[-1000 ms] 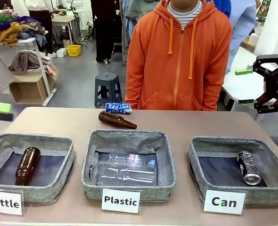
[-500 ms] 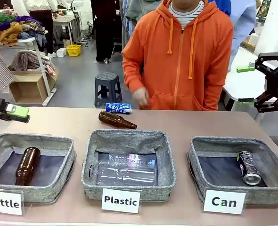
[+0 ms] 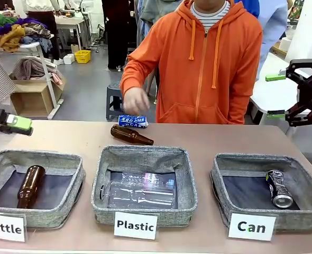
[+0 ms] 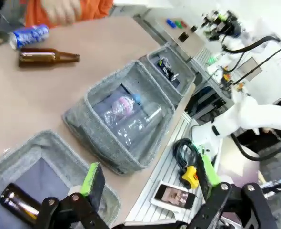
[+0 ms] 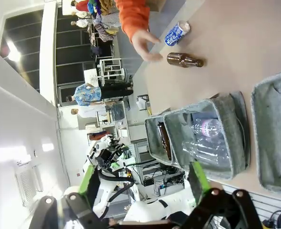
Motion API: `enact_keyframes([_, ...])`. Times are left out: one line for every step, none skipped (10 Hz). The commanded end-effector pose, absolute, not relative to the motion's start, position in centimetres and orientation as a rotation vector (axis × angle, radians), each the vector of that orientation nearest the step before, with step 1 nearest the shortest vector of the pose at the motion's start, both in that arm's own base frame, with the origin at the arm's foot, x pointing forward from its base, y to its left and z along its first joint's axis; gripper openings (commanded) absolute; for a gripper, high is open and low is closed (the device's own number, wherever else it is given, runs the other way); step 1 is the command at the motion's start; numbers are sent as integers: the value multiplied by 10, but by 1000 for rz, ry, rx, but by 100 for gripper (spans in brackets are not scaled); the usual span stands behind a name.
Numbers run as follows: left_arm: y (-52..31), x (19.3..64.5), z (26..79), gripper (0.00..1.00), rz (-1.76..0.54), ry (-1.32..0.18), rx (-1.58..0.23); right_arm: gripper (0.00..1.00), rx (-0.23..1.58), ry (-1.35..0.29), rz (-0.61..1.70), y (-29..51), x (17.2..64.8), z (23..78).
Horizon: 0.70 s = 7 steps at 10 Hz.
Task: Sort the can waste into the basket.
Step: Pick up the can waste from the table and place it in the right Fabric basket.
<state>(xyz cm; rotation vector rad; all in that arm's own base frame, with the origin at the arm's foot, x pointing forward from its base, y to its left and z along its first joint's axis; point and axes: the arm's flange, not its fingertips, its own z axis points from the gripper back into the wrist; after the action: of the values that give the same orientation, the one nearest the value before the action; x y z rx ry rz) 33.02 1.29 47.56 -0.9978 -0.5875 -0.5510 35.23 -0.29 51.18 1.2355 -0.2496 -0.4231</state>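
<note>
A blue can [image 3: 132, 121] with white lettering lies on its side at the table's far edge; it shows too in the left wrist view [image 4: 29, 36] and the right wrist view [image 5: 177, 33]. A person's hand [image 3: 136, 100] hovers just above it. A dark can [image 3: 278, 188] with a silver end lies in the grey basket [image 3: 217, 177] marked "Can" at the right. My left gripper [image 3: 16, 126] hangs open above the table's far left edge, its jaws [image 4: 150, 183] holding nothing. My right gripper [image 3: 291, 95] is open and raised beyond the table's right end.
A brown bottle [image 3: 131, 135] lies on the table just in front of the blue can. The middle basket [image 3: 106, 159], labelled "Plastic", holds clear bottles. The left basket [image 3: 71, 164], labelled "Bottle", holds a brown bottle [image 3: 29, 186]. A person in an orange hoodie [image 3: 203, 69] stands at the far side.
The person's hand has come forward and moved left, over the blue can. My left gripper has edged in from the left. The right gripper has barely shifted.
</note>
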Motion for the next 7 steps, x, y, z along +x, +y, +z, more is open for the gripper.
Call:
enact_keyframes([-13, 386, 502, 100, -577, -636, -971, 100, 1267, -237, -432, -1, 352, 514])
enact_keyframes([-42, 431, 513, 100, -600, -599, -939, 100, 1267, -237, -432, -1, 352, 514])
enact_keyframes([-76, 483, 518, 100, -622, -521, -931, 100, 1267, -237, -432, -1, 352, 514])
enact_keyframes([-97, 522, 517, 100, -574, -492, -903, 100, 1267, -237, -432, -1, 352, 514])
enact_keyframes([-110, 554, 511, 100, -520, -479, -889, 100, 1267, -237, -432, -1, 352, 514])
enact_keyframes([-108, 574, 505, 100, -468, -431, -882, 100, 1267, -237, -432, -1, 352, 514])
enact_keyframes([-77, 574, 510, 100, -420, -436, -936, 100, 1267, -237, -432, -1, 352, 514])
